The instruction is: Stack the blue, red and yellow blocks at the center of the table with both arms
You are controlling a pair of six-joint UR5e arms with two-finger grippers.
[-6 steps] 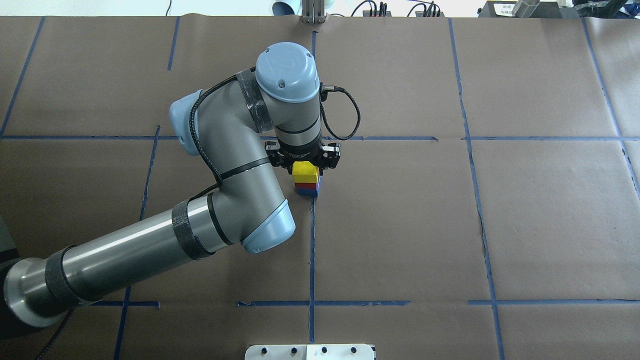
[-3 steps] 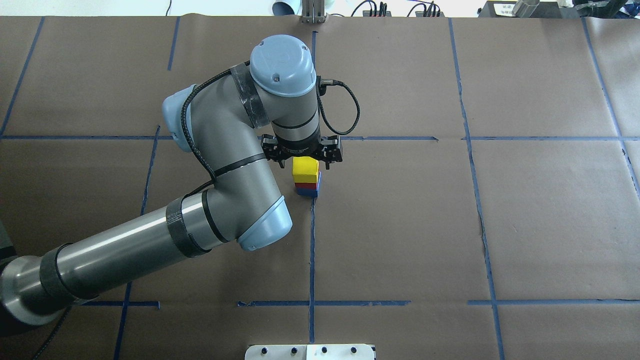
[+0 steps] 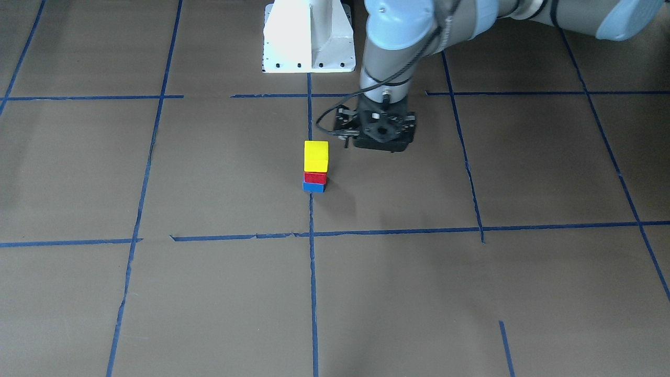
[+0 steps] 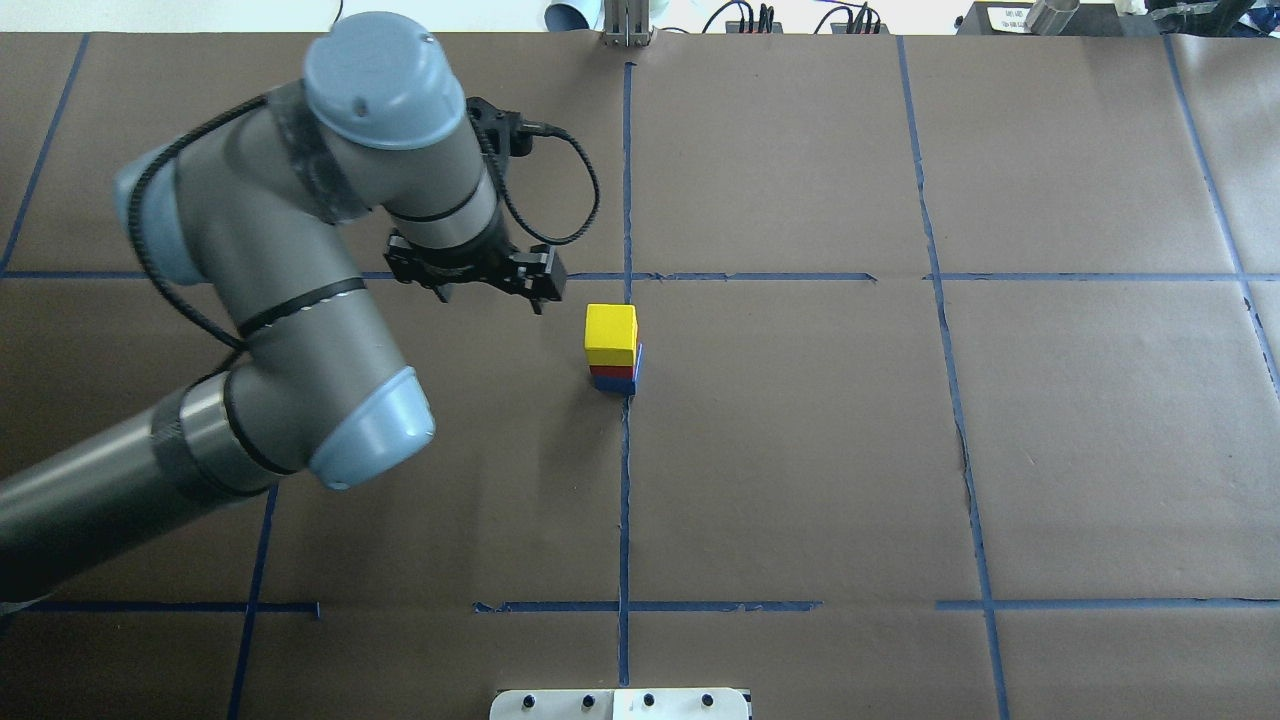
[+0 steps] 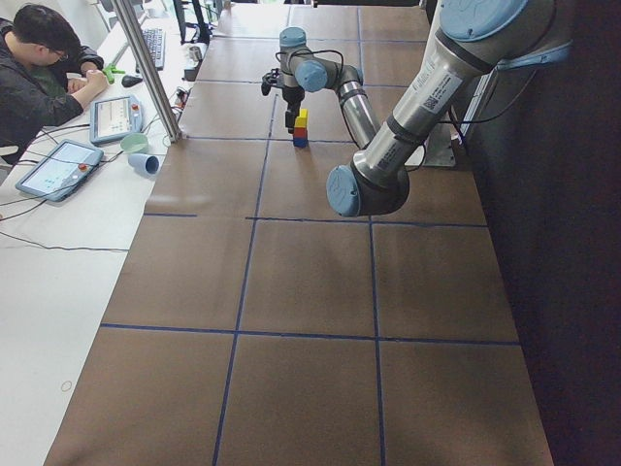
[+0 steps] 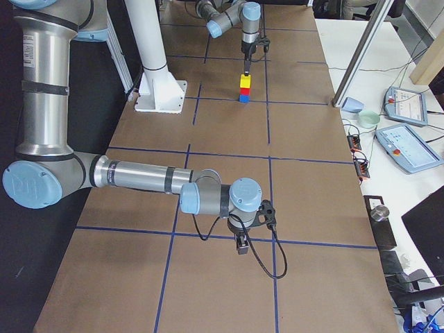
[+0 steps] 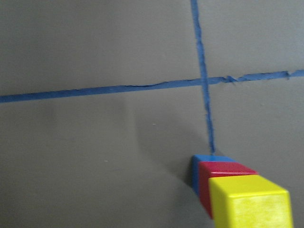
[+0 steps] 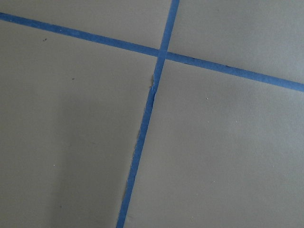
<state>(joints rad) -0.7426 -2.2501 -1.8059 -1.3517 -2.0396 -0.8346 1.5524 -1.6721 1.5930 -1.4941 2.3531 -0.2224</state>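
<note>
Parked clear of the centered 3-block stack (image 4: 611,352), left fingers (image 4: 531,284) spread empty to avoid toppling it; right fingers (image 6: 240,244): cannot tell.

A person (image 5: 39,68) sits beside a tablet (image 5: 58,168).

I'm looking at a robotics lab: tape-gridded brown worktop (image 4: 800,450), white arm pedestal (image 6: 156,90), and a person (image 5: 39,68) at a side desk (image 5: 39,252) with teach pendants (image 5: 114,118).
</note>
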